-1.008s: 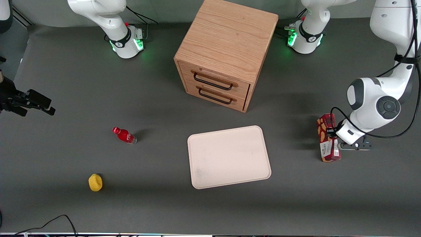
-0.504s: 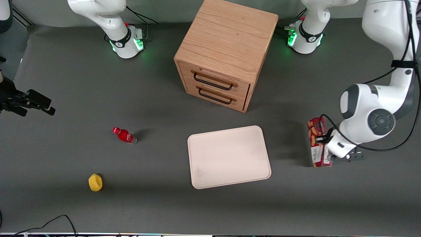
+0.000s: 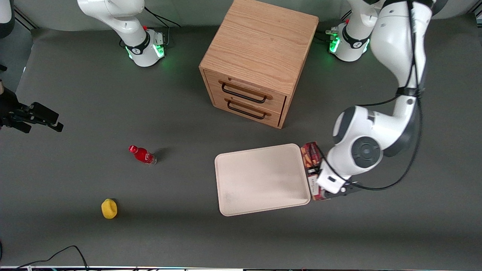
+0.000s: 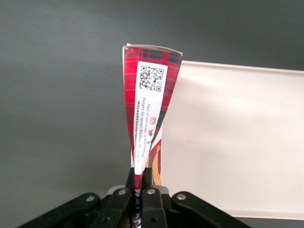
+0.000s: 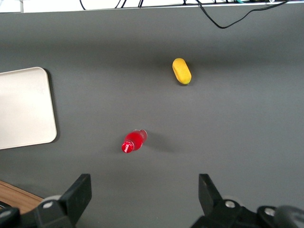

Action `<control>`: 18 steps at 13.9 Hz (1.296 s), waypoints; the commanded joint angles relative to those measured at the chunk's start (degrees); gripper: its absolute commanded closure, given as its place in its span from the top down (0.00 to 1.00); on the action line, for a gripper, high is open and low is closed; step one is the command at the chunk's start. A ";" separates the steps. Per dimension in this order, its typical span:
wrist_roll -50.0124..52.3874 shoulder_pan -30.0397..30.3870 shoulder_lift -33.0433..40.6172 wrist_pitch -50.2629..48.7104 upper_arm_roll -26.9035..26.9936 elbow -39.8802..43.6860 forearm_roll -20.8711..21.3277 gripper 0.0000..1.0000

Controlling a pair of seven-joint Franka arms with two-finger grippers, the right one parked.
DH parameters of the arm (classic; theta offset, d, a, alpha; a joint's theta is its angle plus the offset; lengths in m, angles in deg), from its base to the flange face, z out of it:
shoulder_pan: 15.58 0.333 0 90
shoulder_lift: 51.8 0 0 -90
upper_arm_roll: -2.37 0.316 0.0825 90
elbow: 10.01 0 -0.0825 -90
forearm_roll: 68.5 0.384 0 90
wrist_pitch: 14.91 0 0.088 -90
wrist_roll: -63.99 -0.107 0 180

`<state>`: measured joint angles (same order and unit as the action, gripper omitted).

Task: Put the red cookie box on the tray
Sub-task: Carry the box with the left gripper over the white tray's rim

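claw: the claw (image 4: 141,185) was clamped tight on one end of the red cookie box (image 3: 311,165), pinching the cardboard nearly flat. No gap between its fingers that I could see.

box location: it was hanging in that grip, up off the desk (image 3: 376,233), right alongside the tray's (image 3: 260,178) short edge on the working arm's end. In the front view it looked like it was just beside the rim, maybe barely over it. Couldn't call that one for sure.

box long axis: it ran roughly parallel to that short tray edge, with the white label end (image 3: 313,183) nearer the front camera. From the wrist camera the box (image 4: 149,109) stuck straight out away from the claw.

which way the tray lies: sideways from the box, toward the parked arm's end. The wrist view showed the tray (image 4: 237,142) filling one side and bare desk on the other.

my guess: it wasn't over the tray yet. A sideways slide across the rim was what the drop needed. The tray's way wider than the box, so plenty of room.
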<state>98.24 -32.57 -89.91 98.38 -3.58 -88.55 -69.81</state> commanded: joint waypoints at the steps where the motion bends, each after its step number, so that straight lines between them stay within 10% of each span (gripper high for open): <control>1: 3.71 -3.22 -4.08 0.25 1.11 5.33 -0.28 0.00; 10: 9.43 -5.77 -6.37 4.74 1.11 3.39 2.71 0.03; 11: 9.43 -5.78 -6.46 4.74 1.11 3.31 2.80 0.12; 12: 9.26 -5.78 -6.37 4.91 1.11 2.70 3.49 0.76; 13: 9.34 -5.87 -6.37 5.00 1.11 2.43 5.07 1.00; 18: 6.72 -4.64 -3.83 0.28 1.11 3.48 5.70 1.00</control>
<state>106.05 -37.60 -96.32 102.43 -2.96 -85.59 -64.76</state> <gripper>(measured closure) 0.269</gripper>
